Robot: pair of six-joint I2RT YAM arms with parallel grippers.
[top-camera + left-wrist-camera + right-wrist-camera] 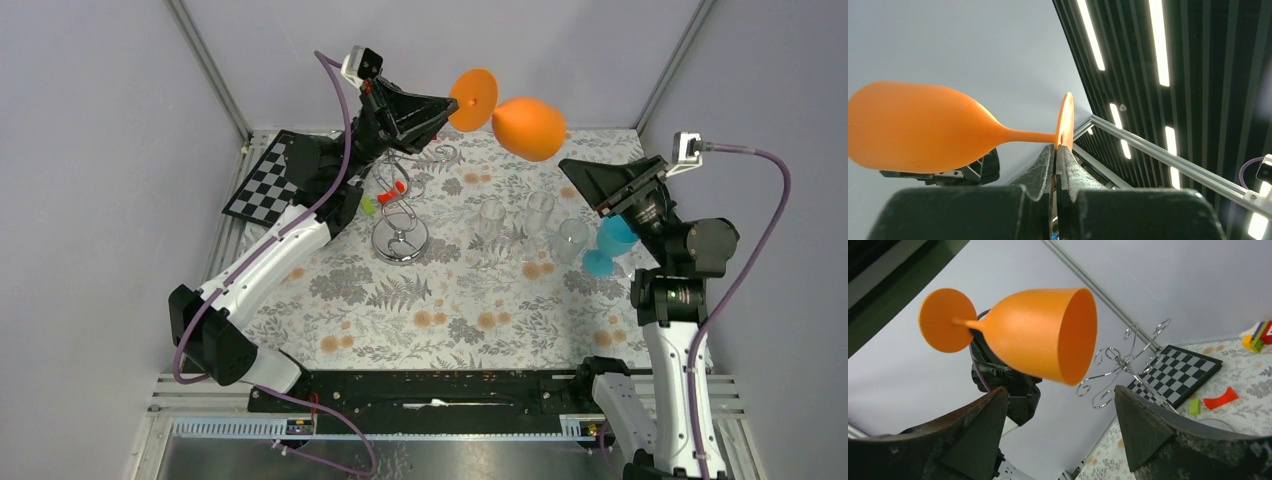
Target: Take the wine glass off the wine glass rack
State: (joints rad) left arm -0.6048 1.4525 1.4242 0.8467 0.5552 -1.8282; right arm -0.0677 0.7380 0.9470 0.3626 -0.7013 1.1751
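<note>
Left tool (pixel 1055 150) clenched the round foot of the orange wine glass (pixel 528 128), bowl cut off in its wrist view, apart from the silver wire rack (pixel 401 243); right tool (pixel 1059 392) hung released.

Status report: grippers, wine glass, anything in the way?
Left gripper shut on wine glass foot. Right gripper open, facing its bowl. Glass sideways in the air, off the wine glass rack. Clear glasses standing below.
</note>
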